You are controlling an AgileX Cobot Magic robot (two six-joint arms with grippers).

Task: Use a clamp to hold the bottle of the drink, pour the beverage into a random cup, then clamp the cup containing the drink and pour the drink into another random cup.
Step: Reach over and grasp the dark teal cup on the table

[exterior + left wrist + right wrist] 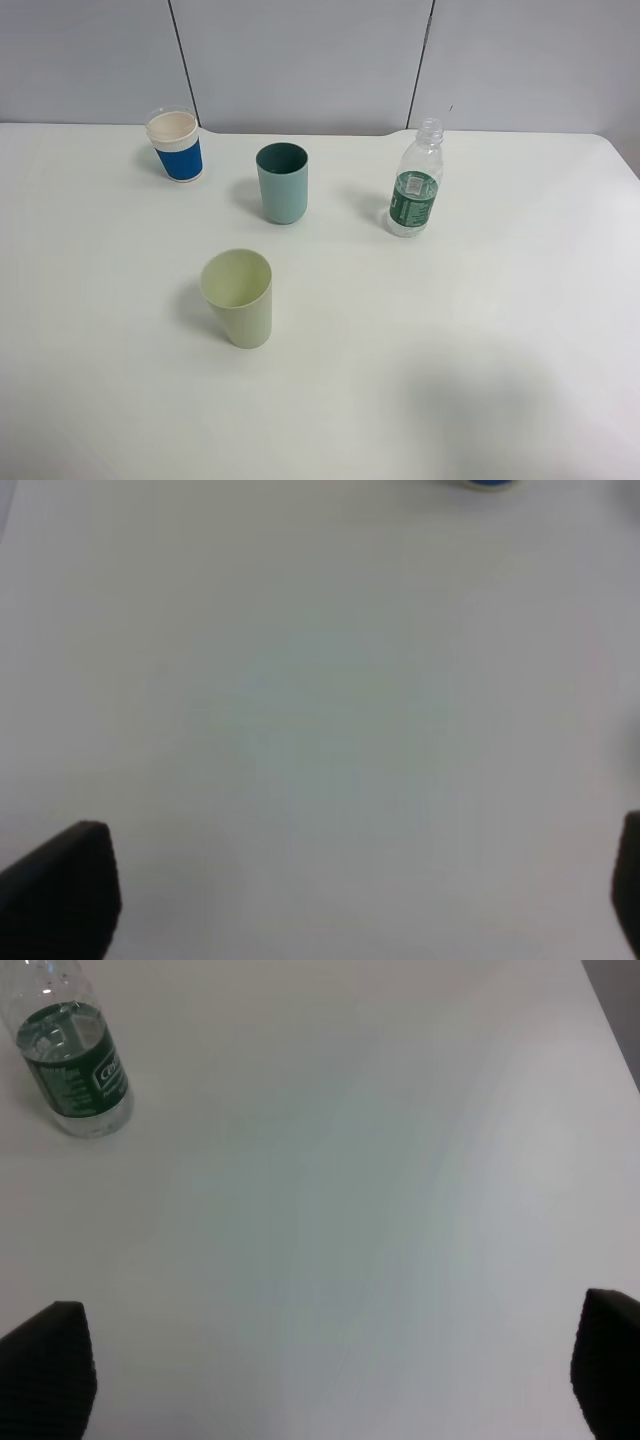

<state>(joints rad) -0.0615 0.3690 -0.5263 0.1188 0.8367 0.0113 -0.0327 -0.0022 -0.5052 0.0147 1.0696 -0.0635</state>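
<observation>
Clear ribbed plastic bottle (415, 185) with a dark green label stands untouched on the white desk (470, 350), right of the teal plastic tumbler (282, 183); the pale yellow-green tumbler (238, 297) sits nearer. Both the left gripper (345, 880) and right gripper (328, 1365) gape empty. Both pours remain.

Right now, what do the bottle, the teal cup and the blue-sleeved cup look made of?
Bottle: clear glossy plastic, see-through wall. Teal cup: probably matte plastic, even colour, dull surface. Blue-sleeved cup: likely paper, white rolled rim, blue band.
</observation>
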